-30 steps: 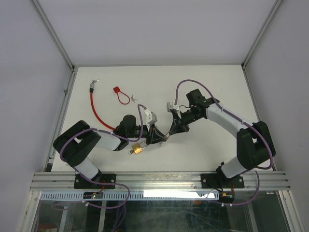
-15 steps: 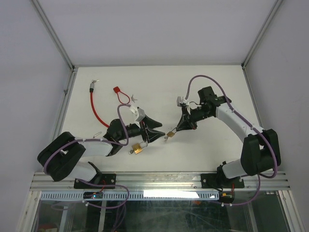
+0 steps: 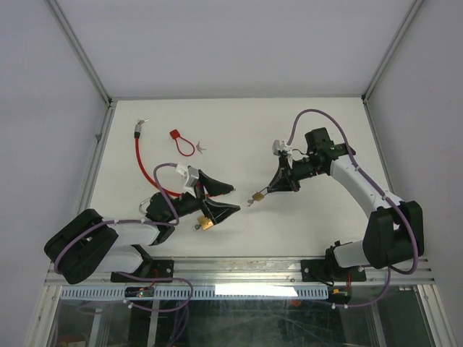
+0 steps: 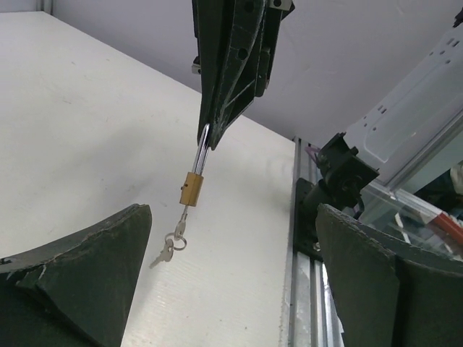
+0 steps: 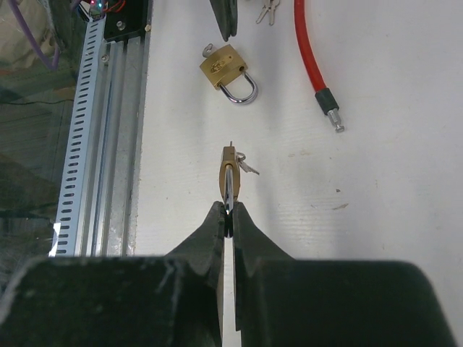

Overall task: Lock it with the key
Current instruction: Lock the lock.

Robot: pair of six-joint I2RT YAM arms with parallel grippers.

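Observation:
A small brass padlock [image 4: 191,189] hangs by its steel shackle from my right gripper [image 5: 228,217], which is shut on the shackle. A key [image 4: 183,215] sticks out of the padlock's underside, and a ring with a second key [image 4: 166,251] dangles from it. From above, the padlock [image 3: 257,195] sits just past the right gripper [image 3: 268,191], above the table. My left gripper [image 3: 226,199] stands wide open to the left of the padlock, apart from it, with nothing between its fingers [image 4: 79,282].
A second, larger brass padlock [image 3: 207,223] lies on the table under the left gripper, also seen in the right wrist view [image 5: 228,69]. A red cable [image 3: 141,163], a red tag [image 3: 176,134] and loose keys [image 3: 201,147] lie at the back left. The metal rail [image 3: 239,269] runs along the near edge.
My left gripper has opened, let go of the key and drawn back to the left. The right gripper has shifted a little to the right, still carrying the padlock.

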